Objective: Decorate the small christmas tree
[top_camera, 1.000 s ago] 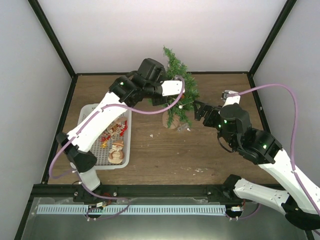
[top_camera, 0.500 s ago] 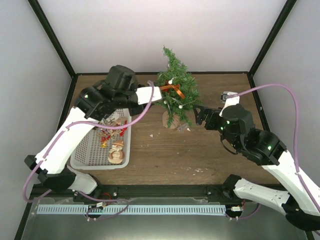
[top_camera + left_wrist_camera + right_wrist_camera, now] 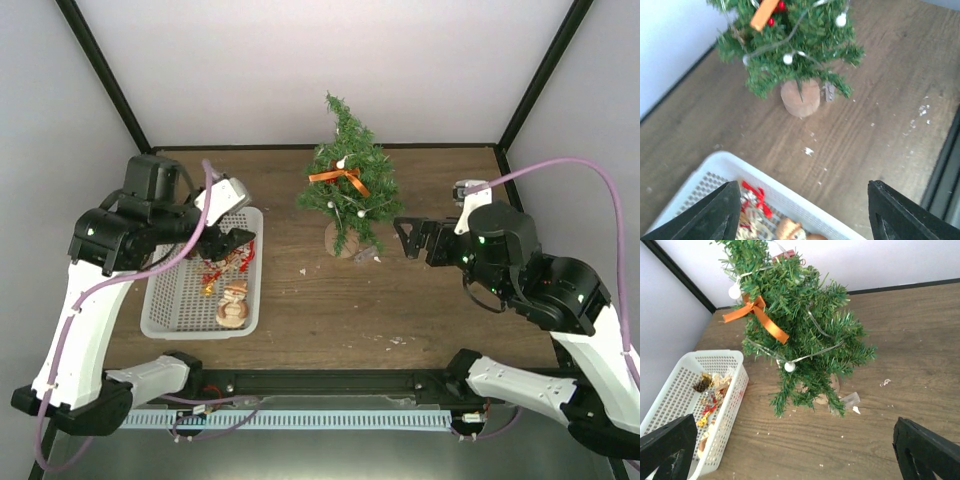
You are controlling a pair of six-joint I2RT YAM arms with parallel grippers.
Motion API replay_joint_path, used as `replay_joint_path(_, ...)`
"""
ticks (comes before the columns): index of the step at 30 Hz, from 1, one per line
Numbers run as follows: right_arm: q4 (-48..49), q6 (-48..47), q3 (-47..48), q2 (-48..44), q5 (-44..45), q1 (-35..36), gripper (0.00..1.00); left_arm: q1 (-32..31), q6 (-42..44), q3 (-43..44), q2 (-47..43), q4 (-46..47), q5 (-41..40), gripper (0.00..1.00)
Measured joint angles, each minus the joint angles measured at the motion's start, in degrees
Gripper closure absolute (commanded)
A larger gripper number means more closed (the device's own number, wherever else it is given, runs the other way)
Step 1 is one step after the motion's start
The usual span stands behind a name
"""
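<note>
The small christmas tree (image 3: 350, 185) stands upright on its tan wooden base (image 3: 343, 241) at the back middle of the table. It carries an orange ribbon bow (image 3: 340, 178) and a string of white beads (image 3: 789, 366). My left gripper (image 3: 228, 243) hovers open over the white basket (image 3: 165, 300), with nothing between its fingers (image 3: 715, 215). From there the tree (image 3: 790, 45) lies mainly to the right of it. My right gripper (image 3: 408, 238) is open and empty just right of the tree (image 3: 795, 325), pointing at it without touching.
The basket (image 3: 765, 187) holds a red bow (image 3: 755, 197), a snowman figure (image 3: 233, 303) and several other small ornaments. A clear plastic scrap (image 3: 847, 401) and white crumbs lie by the tree's base. Black frame posts border the table.
My left arm swung away from the tree, left and back to the basket, and its jaws opened. The orange bow stays on the tree. The right arm shifted only slightly.
</note>
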Motion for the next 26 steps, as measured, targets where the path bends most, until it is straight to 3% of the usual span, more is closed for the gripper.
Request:
replay_joint_path(13,-5.2,-0.5,3.5,-1.8,-3.3,0.0,0.00,16.8,-7.0,-13.9,-8.1,-3.8,17.3,0.29)
replay_joint_path(26,-5.2,-1.1,3.5,-1.6,-4.9,0.0,0.00,18.8,-7.9,-15.6,-8.9,-4.3,21.2,0.29)
